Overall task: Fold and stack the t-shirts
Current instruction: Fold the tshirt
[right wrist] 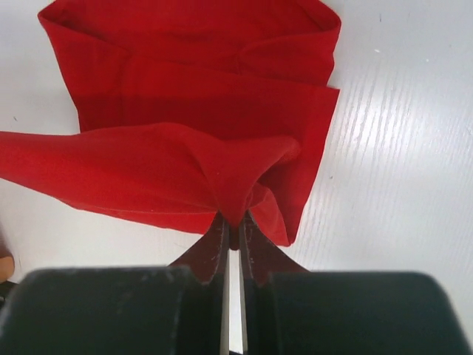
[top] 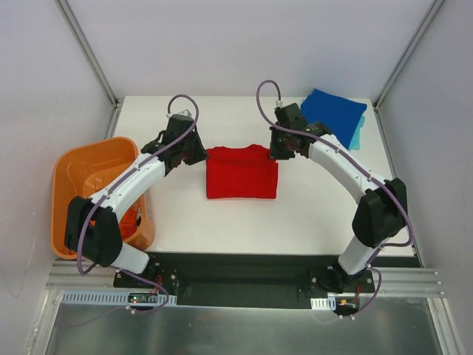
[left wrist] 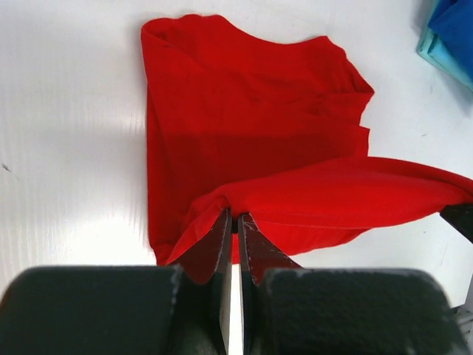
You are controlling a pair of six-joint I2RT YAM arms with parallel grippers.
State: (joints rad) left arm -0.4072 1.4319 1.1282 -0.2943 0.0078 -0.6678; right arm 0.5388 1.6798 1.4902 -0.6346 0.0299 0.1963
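Top view: I am holding the red t-shirt [top: 242, 174] by its far edge, my left gripper [top: 194, 153] at one far corner and my right gripper [top: 279, 151] at the other; both pairs of jaws are pinching shut on red cloth; the shirt is lying in the middle of the table [top: 222, 222], already narrowed to a rough square; I judge I am taking both corners so the edge is moving as one straight line for the next fold; the blue t-shirt [top: 332, 112] is lying folded on the teal t-shirt [top: 358, 137] at the far right corner, near my right wrist, so a wide swing could be nudging that stack; the orange basket [top: 81, 166] is sitting at the left edge, well apart from the red cloth

Left wrist view: my jaws are gripping a raised ridge of red fabric, and the lifted edge is stretching across to a dark fingertip at the right; blue and teal are showing top right

Right wrist view: my jaws are clamping a bunched corner, the edge sagging a little between my grips; bare table is lying beside the shirt, nothing blocking the fold
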